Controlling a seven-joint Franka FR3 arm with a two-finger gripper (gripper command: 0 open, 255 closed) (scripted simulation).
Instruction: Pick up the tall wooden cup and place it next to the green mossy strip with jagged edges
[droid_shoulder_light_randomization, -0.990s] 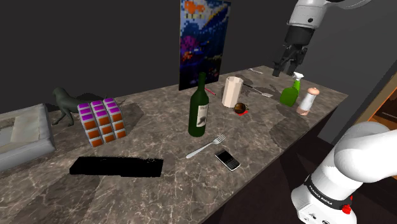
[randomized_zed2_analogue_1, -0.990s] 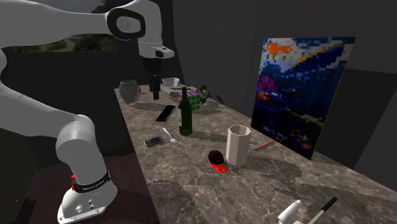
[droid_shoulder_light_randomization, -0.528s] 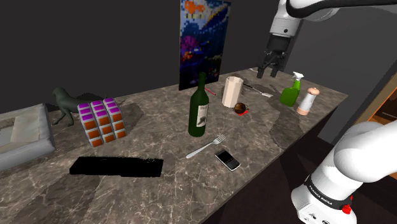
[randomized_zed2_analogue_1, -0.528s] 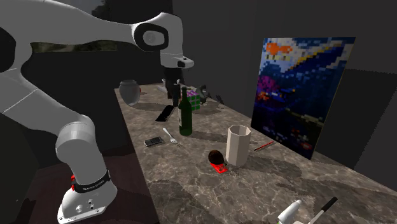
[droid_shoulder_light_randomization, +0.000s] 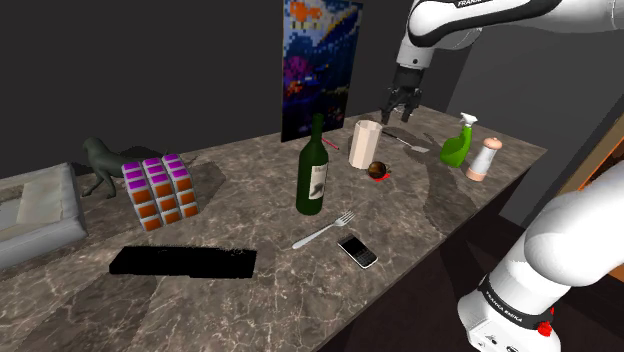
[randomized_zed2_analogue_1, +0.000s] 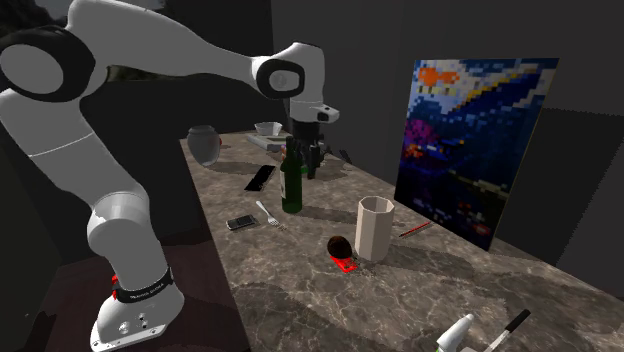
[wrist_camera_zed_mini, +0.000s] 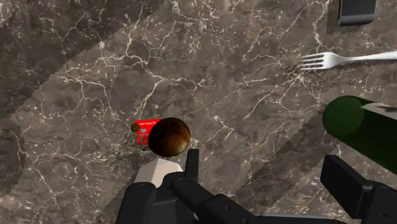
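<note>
Since the gripper (droid_shoulder_light_randomization: 399, 113) hangs above the counter (droid_shoulder_light_randomization: 250, 215) with its fingers spread apart and nothing between them, this reads as the approach before the grasp. The tall cup (droid_shoulder_light_randomization: 365, 143), drawn pale cream, stands upright in front of the pixel poster (droid_shoulder_light_randomization: 320, 65). The gripper is just off it toward the shoulder view's right, higher than the rim. In the wrist view the cup looks to be the pale shape beside one finger, outside the gap, so the hand likely needs to shift over it.

A brown ball (droid_shoulder_light_randomization: 377, 169) on a red card (wrist_camera_zed_mini: 144, 126) sits just beside the cup's base. It is the closest clutter and could get knocked. The green bottle (droid_shoulder_light_randomization: 314, 170) stands between the cup and the goal. The goal strip (droid_shoulder_light_randomization: 183, 262) shows black and flat, well apart toward the shoulder view's left. The fork (droid_shoulder_light_randomization: 325, 230), phone (droid_shoulder_light_randomization: 357, 250) and colour cube (droid_shoulder_light_randomization: 158, 190) lie near the route. The spray bottle (droid_shoulder_light_randomization: 457, 145) and shaker (droid_shoulder_light_randomization: 483, 158) stand off to the right, likely out of the way.
</note>
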